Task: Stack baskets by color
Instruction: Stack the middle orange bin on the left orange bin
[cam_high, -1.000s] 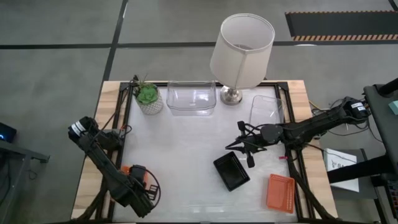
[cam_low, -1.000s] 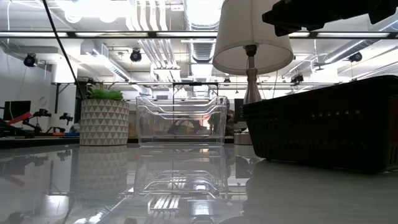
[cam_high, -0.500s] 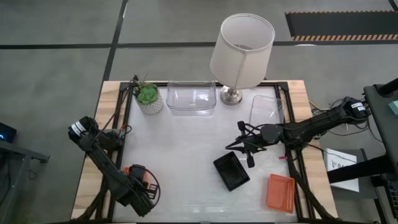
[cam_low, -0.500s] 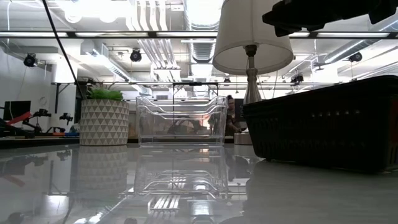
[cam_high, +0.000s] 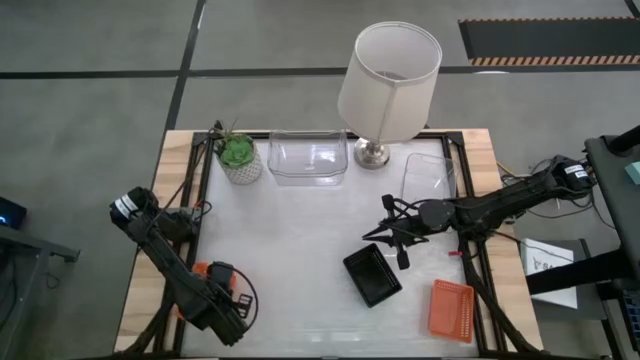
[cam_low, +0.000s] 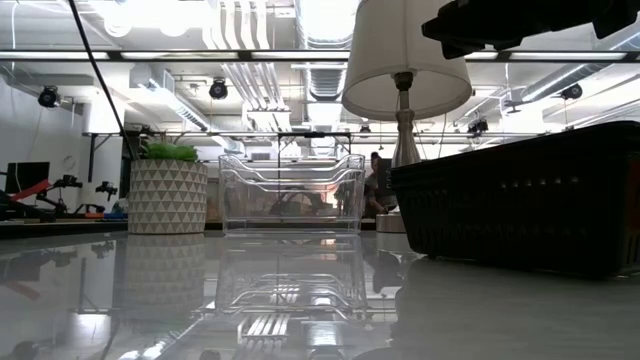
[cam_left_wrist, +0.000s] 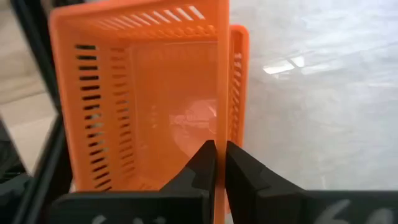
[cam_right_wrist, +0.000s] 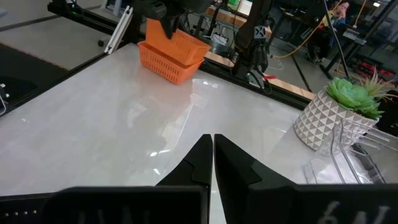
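Note:
Two orange mesh baskets (cam_left_wrist: 143, 93) sit one in the other at the table's near left corner, the upper one (cam_right_wrist: 177, 42) askew on the lower (cam_right_wrist: 163, 65). My left gripper (cam_left_wrist: 219, 146) points down over them (cam_high: 203, 273), shut on the upper basket's wall. A third orange basket (cam_high: 451, 308) lies near right, a black basket (cam_high: 372, 275) beside it. One clear basket (cam_high: 308, 157) stands at the far edge and another (cam_high: 428, 175) lies at the right. My right gripper (cam_high: 399, 250) hovers shut above the table near the black basket, holding nothing. My left gripper pinches a long side wall (cam_left_wrist: 221, 127) of the upper orange basket, one finger (cam_left_wrist: 200, 163) inside the basket and one (cam_left_wrist: 241, 167) outside. The fingers come from above, pointing down. The basket rests askew on the lower orange basket, whose rim (cam_left_wrist: 240, 59) shows beside it.
A white lamp (cam_high: 388, 75) and a potted plant (cam_high: 238, 155) stand along the far edge. Black rails (cam_high: 200, 190) frame the table's sides. The table's middle (cam_high: 300, 240) is bare white surface. A person shows far off in the room (cam_low: 376, 180).

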